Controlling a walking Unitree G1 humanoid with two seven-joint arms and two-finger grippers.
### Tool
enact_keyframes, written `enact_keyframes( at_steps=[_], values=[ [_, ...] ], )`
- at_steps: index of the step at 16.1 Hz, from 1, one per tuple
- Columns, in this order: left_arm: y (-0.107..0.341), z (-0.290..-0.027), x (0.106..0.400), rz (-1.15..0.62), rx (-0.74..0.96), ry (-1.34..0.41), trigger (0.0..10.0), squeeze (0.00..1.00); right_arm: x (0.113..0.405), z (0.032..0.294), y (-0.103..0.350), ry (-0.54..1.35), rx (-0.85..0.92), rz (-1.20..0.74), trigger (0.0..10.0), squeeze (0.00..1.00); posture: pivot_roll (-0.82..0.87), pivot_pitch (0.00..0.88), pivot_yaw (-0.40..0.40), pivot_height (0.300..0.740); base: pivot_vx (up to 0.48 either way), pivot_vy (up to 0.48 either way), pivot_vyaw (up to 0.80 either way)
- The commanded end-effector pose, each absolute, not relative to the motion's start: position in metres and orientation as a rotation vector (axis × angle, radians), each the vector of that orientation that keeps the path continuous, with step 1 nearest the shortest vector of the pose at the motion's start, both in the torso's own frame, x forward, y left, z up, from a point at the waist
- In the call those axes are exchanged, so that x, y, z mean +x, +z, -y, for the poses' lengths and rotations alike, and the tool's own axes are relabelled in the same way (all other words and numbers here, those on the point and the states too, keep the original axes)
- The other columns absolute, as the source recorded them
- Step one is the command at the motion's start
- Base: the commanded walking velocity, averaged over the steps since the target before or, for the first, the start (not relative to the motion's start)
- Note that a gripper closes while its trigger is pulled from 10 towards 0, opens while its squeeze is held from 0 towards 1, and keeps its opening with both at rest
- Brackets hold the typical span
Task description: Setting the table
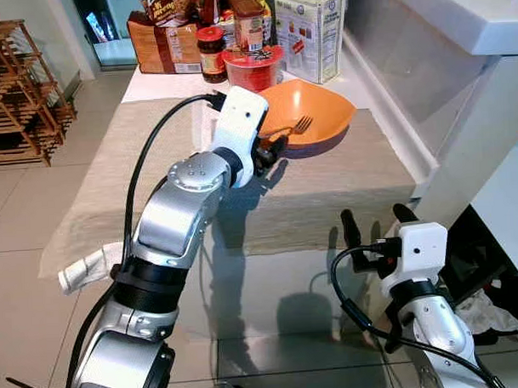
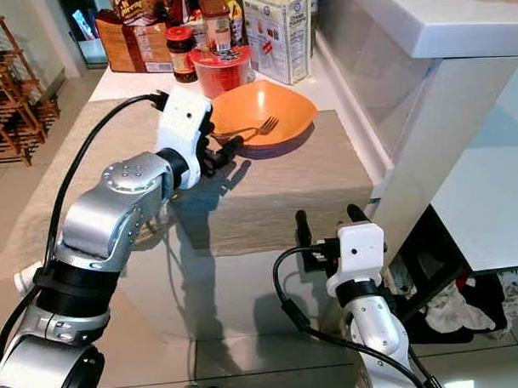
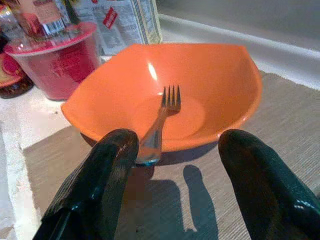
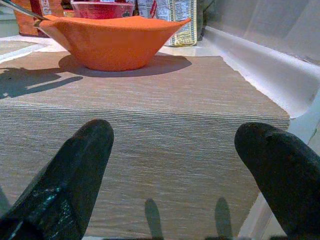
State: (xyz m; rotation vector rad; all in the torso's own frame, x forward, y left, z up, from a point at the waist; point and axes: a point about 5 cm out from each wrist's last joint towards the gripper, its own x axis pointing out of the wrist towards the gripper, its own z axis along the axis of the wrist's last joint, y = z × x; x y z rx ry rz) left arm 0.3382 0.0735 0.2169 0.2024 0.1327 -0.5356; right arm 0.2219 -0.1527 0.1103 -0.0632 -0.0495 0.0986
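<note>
An orange bowl [image 1: 310, 110] sits on the beige table runner [image 1: 284, 193] near the back of the table. A metal fork [image 3: 161, 120] lies in it, tines in the bowl and handle sticking out over the rim. My left gripper [image 3: 172, 165] is open just in front of the bowl, its fingers [image 3: 95, 195] on either side of the fork's handle end without touching it. Low at the table's near edge my right gripper [image 1: 372, 220] stands open with nothing in it, facing the runner [image 4: 150, 130] and the bowl [image 4: 112, 42].
Behind the bowl stand a red tub [image 1: 253, 66], a dark jar [image 1: 212, 55], a white carton [image 1: 309, 30] and snack packs [image 1: 164, 44]. A white counter [image 1: 466, 16] rises on the right. A wooden rack [image 1: 13, 92] is far left. A cloth [image 1: 87, 266] hangs off the table's left corner.
</note>
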Motion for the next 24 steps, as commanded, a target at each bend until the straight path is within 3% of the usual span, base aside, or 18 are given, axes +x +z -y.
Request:
enact_keyframes(
  at_steps=[1,18,19,20,24],
  values=[
    [0.216,-0.073,0.341,-0.146,0.22,-0.535,10.0,0.0,0.223,0.152,0.109,0.102,-0.073,0.046,10.0,0.0,-0.12,0.011,0.046,0.74,0.0,0.0,0.0],
    [0.211,-0.082,0.362,-0.183,0.19,-0.427,10.0,0.0,0.22,0.154,0.108,0.089,-0.078,0.036,10.0,0.0,-0.13,0.027,0.052,0.74,0.0,0.0,0.0],
    [0.211,-0.082,0.363,-0.194,0.173,-0.421,7.3,0.0,0.221,0.154,0.108,0.089,-0.078,0.036,10.0,0.0,-0.13,0.026,0.053,0.74,0.0,0.0,0.0],
    [0.211,-0.081,0.364,-0.198,0.162,-0.424,0.0,0.0,0.221,0.154,0.108,0.088,-0.078,0.036,10.0,0.0,-0.13,0.025,0.053,0.74,0.0,0.0,0.0],
    [0.209,-0.079,0.365,-0.225,0.138,-0.43,0.0,0.0,0.222,0.154,0.108,0.086,-0.079,0.036,10.0,0.0,-0.13,0.025,0.053,0.74,0.0,0.0,0.0]
  ],
)
